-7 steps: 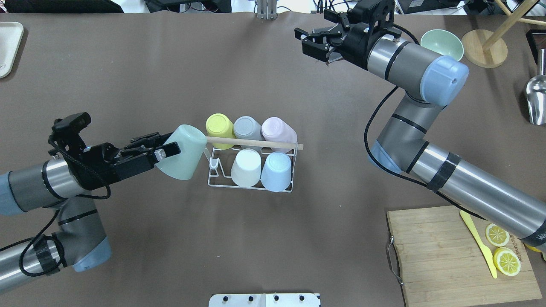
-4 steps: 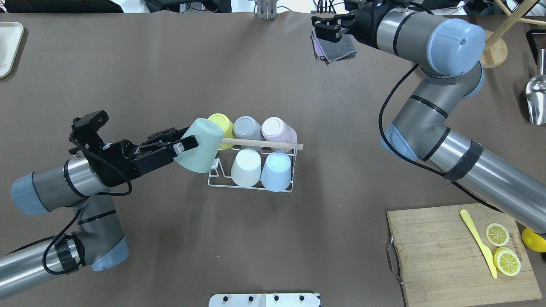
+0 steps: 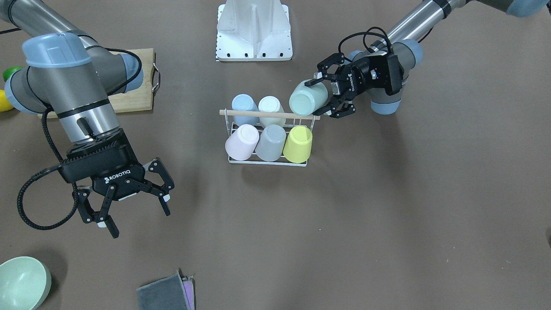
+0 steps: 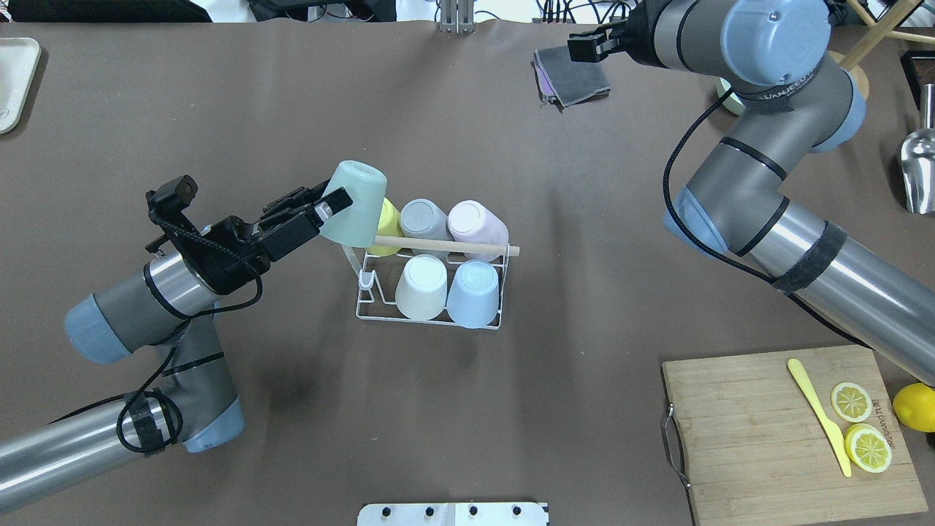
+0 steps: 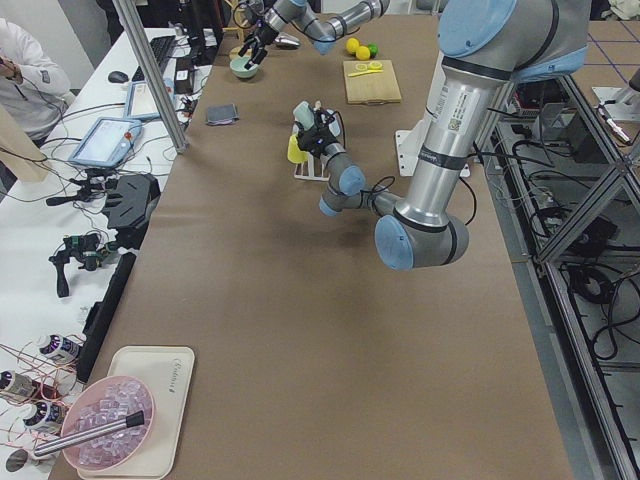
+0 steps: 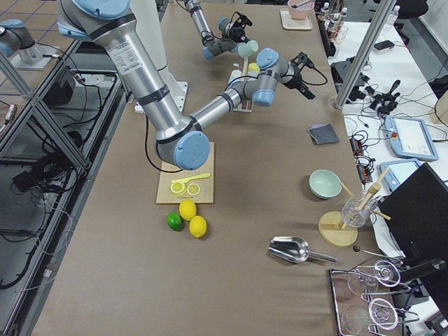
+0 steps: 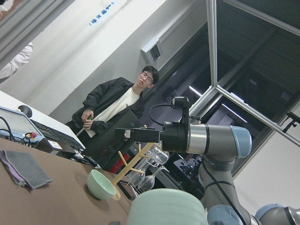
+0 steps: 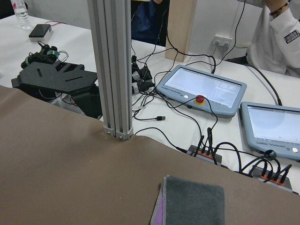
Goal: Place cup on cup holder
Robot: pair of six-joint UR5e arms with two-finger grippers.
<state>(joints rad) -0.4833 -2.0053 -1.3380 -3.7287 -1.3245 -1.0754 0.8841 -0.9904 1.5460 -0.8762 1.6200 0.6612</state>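
Note:
A mint green cup (image 4: 358,201) is tilted in the air, with my left gripper (image 4: 320,204) shut around its body. It hangs over the left end of the cup holder (image 4: 363,292), a white wire rack with a wooden rod (image 4: 445,246). The cup partly hides the yellow cup (image 4: 387,219). From the front, the mint cup (image 3: 306,98) points its base outward beside the rod (image 3: 267,114), the left gripper (image 3: 330,95) around it. Its base fills the bottom of the left wrist view (image 7: 168,208). My right gripper (image 3: 133,217) hangs open and holds nothing, far from the rack.
Grey (image 4: 424,218), pink (image 4: 476,223), white (image 4: 421,286) and blue (image 4: 473,292) cups sit upside down on the rack. A grey cloth (image 4: 573,77) and a green bowl (image 3: 21,282) lie at the far side. A cutting board (image 4: 760,446) with lemon slices lies near right.
My left arm carried the mint cup further from the robot and rightward, over the rack's left end. The right arm swung back toward the table's far edge.

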